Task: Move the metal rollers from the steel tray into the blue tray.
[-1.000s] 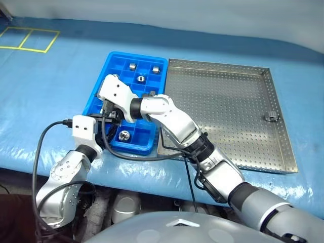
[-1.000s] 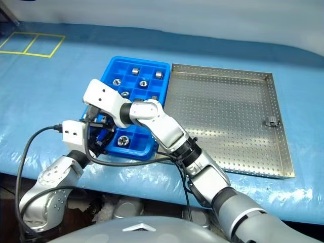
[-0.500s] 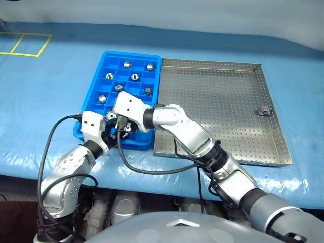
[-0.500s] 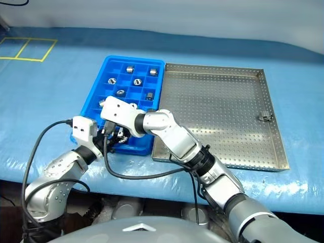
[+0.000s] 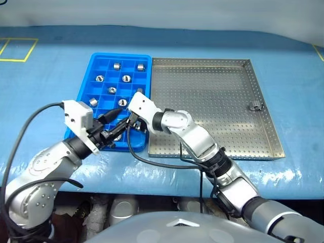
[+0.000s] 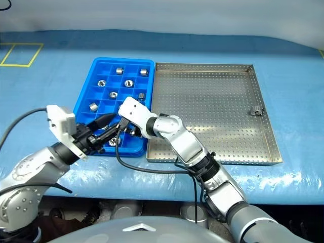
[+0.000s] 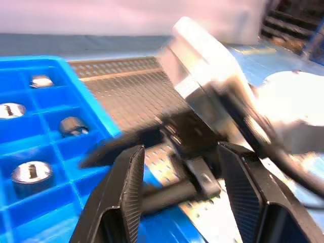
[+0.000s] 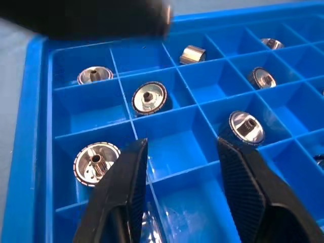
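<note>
Silver-white arms, black cables

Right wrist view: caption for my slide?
Open right gripper above blue tray compartments holding metal rollers.

The blue tray [image 5: 86, 93] lies centre-left of the head view, its long side against the steel tray [image 5: 212, 76] to its right. The metal rollers [image 5: 111, 90] sit in separate compartments of the blue tray; one roller [image 5: 255, 106] lies near the steel tray's right rim.

right gripper [image 5: 126, 126] hides blue tray [image 5: 86, 91] cells (near corner)
</note>
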{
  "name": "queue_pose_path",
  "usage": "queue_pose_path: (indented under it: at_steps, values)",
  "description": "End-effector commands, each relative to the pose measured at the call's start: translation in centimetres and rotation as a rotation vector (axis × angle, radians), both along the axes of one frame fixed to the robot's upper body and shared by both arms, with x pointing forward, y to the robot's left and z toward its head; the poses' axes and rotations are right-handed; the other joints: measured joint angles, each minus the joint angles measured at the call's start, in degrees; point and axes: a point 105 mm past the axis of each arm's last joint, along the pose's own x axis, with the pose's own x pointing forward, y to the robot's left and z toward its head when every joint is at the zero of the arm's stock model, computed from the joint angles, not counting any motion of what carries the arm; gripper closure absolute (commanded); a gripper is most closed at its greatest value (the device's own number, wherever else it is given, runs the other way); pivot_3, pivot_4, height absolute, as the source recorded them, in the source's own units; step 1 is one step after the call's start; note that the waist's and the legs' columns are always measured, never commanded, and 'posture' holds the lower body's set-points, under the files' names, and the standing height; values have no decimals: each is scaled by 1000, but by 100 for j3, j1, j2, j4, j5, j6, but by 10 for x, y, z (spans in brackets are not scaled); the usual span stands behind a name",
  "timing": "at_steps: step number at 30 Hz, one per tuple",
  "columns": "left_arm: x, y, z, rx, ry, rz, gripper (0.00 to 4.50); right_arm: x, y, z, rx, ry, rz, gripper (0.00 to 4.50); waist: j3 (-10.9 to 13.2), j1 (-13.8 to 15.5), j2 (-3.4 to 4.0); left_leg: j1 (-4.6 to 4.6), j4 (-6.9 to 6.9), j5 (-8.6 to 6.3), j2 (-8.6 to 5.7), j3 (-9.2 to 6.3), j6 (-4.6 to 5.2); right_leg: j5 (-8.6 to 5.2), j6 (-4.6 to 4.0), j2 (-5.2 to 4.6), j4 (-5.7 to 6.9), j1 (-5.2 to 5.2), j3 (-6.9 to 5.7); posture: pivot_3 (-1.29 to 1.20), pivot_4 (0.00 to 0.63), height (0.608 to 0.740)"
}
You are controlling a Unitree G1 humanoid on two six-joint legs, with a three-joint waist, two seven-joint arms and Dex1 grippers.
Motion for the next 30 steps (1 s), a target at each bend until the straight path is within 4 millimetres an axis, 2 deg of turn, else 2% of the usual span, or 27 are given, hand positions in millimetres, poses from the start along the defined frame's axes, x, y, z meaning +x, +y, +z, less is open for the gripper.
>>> queue_pose_path:
  at_steps: [1, 5, 8, 14, 17, 23, 30]
  values:
    - [1, 16, 17, 12, -81, 43, 2007, -1, -1, -6, -9, 11, -17, 2244, 0, 5, 0, 0, -1, 0, 0, 0, 0, 0, -1, 0, 0, -1, 0, 118, 150, 740]
    - [3, 29, 32, -37, -142, 82, 2007, -2, -4, -9, -4, 27, -36, 2244, 0, 22, 0, -2, -3, 0, -1, -1, 0, 0, -1, -1, -1, -1, 0, 118, 150, 740]
    - [3, 34, 33, -15, -150, 97, 2007, -3, -6, -10, 3, 36, -47, 2244, 0, 26, 0, -1, -3, 0, -1, -1, -1, 0, -1, -1, -1, 0, 0, 115, 150, 740]
    - [4, 33, 37, -22, -168, 83, 2007, -7, -16, -27, -52, 57, -72, 2244, -1, 30, -1, -1, -1, 0, -3, -2, -1, 0, -1, -3, -2, 3, 0, 106, 150, 740]
    - [6, 34, 37, -23, -165, 85, 2007, -15, -23, -35, -71, 80, -77, 2244, -3, 41, -2, -1, -1, -1, -5, -5, -1, -1, -1, -3, -4, 6, 0, 101, 150, 740]
    - [11, 32, 33, -20, -151, 82, 2007, -29, -31, -40, -82, 104, -84, 2244, -5, 38, -3, 3, 0, -2, -17, -9, 1, -1, 2, -14, -16, 21, 0, 83, 150, 740]
    - [16, 30, 35, -33, -158, 72, 2007, -32, -33, -44, -104, 96, -88, 2244, -6, 30, -2, 20, 1, -5, -17, -14, 7, 7, 19, -14, -55, 60, -6, 71, 150, 740]
